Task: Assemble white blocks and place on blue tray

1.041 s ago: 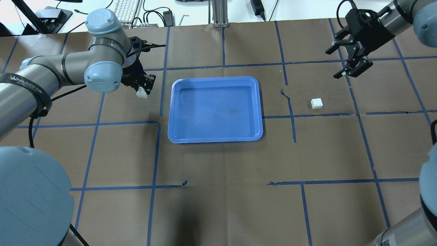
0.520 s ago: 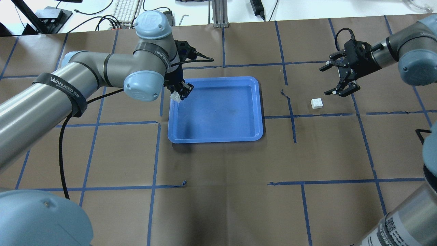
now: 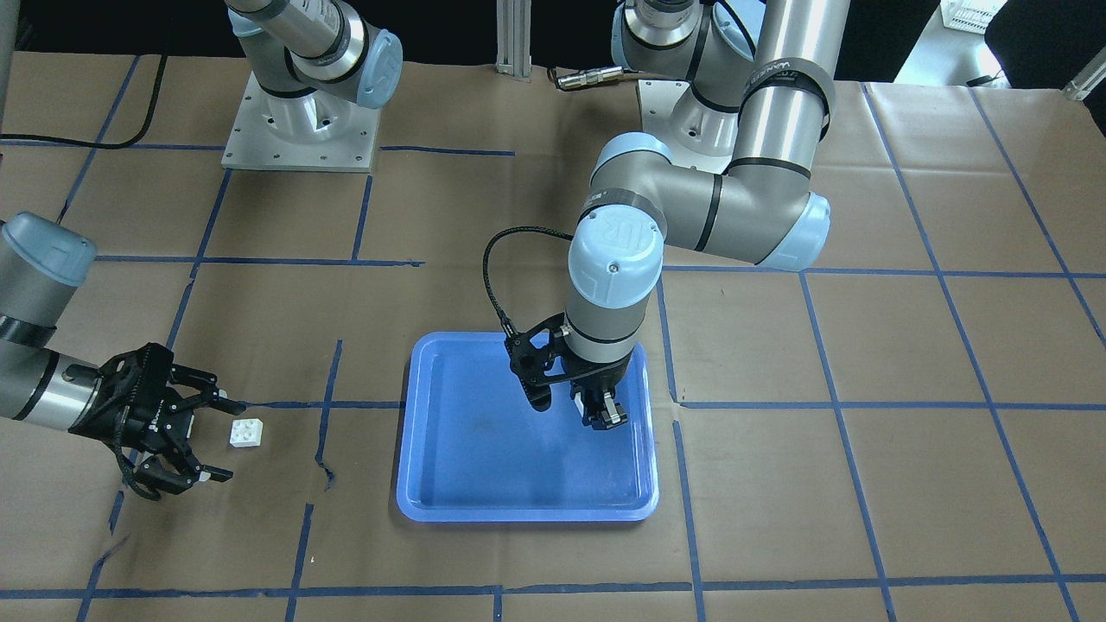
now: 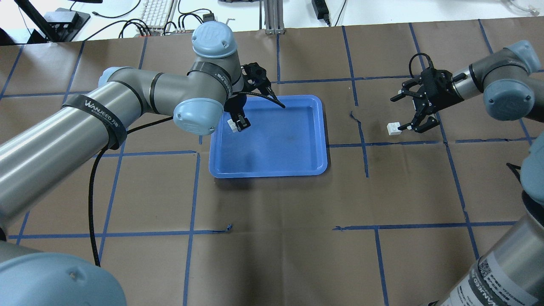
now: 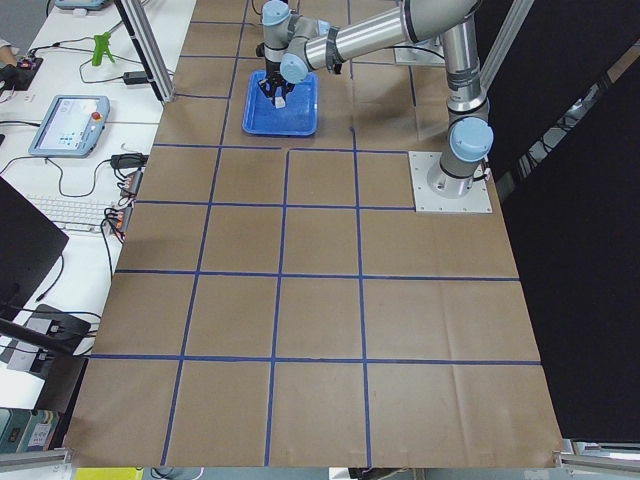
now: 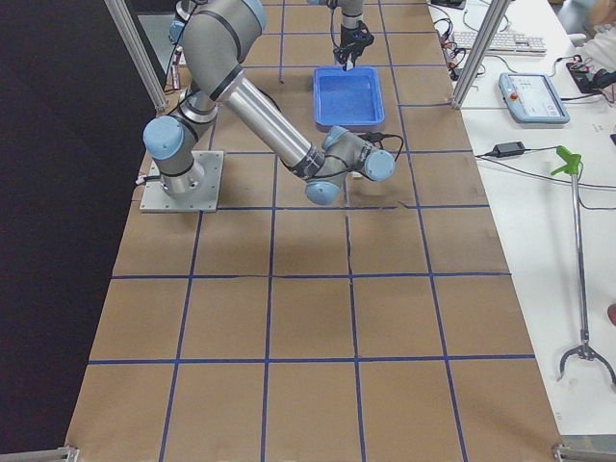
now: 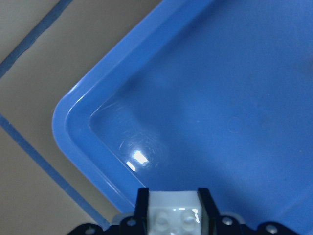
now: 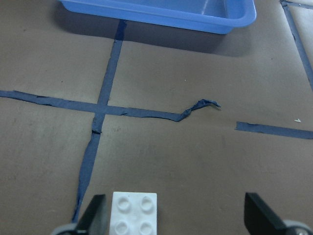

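Observation:
My left gripper [image 4: 239, 123] is shut on a white block [image 4: 232, 124] and holds it over the far left part of the blue tray [image 4: 267, 172]. The left wrist view shows that block [image 7: 174, 218] pinched between the fingers above the tray's corner [image 7: 73, 132]. In the front view the left gripper [image 3: 602, 413] hangs well above the tray floor. The second white block [image 4: 394, 128] lies studs up on the paper right of the tray. My right gripper [image 4: 403, 114] is open, low beside it. In the right wrist view this block [image 8: 134, 214] sits between the open fingers, near the left finger [image 8: 93, 218].
Brown paper with a blue tape grid covers the table. A torn tape curl [image 8: 203, 104] lies between the block and the tray [image 8: 161, 10]. A keyboard [image 4: 157, 10] and cables lie beyond the far edge.
My left arm has carried its white block from left of the tray to over the tray's far left part. My right gripper has moved down and left, up to the block on the paper.

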You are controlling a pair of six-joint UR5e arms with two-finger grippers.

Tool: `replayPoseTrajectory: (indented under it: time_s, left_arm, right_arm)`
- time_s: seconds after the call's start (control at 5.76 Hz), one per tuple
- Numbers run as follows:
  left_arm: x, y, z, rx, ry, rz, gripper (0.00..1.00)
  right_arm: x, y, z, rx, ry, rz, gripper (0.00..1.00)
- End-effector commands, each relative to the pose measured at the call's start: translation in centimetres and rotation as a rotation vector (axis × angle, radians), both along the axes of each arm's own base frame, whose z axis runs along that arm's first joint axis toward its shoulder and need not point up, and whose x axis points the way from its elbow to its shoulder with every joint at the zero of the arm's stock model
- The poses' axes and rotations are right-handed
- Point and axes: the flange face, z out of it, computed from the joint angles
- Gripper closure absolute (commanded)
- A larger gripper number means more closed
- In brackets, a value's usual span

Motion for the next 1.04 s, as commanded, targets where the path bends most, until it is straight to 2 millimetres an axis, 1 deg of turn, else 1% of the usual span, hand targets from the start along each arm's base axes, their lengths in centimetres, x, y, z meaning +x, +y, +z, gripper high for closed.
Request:
replayPoseTrajectory:
  time_s: [0.0, 0.17, 0.35, 0.52, 0.69, 0.87]
  left_arm:
    - [-1.5, -0.3, -1.4, -0.051, -0.001, -0.295, 0.99]
    - [-3.2, 0.5, -2.9, -0.029, -0.003, -0.356, 0.99]
    - [-3.8, 0.8, -4.8, 0.006, 0.005, -0.367, 0.99]
    - [-3.8, 1.0, -5.7, 0.017, 0.008, -0.364, 0.99]
    - [-4.3, 1.5, -6.1, 0.032, 0.041, -0.363, 0.99]
    - [-4.5, 1.9, -6.9, 0.048, 0.044, -0.365, 0.96]
  right_arm:
    - [0.5, 1.3, -2.3, 0.04, -0.019, 0.019, 0.02]
    - [0.4, 1.7, -2.6, 0.054, -0.022, 0.009, 0.01]
    - [0.3, 1.7, -2.6, 0.059, -0.022, 0.002, 0.03]
    - [-0.7, 1.7, -2.4, 0.056, -0.026, -0.02, 0.23]
    - [-1.4, 1.5, -2.2, 0.056, -0.028, -0.04, 0.32]
    - [-1.4, 1.6, -2.3, 0.058, -0.033, -0.045, 0.4]
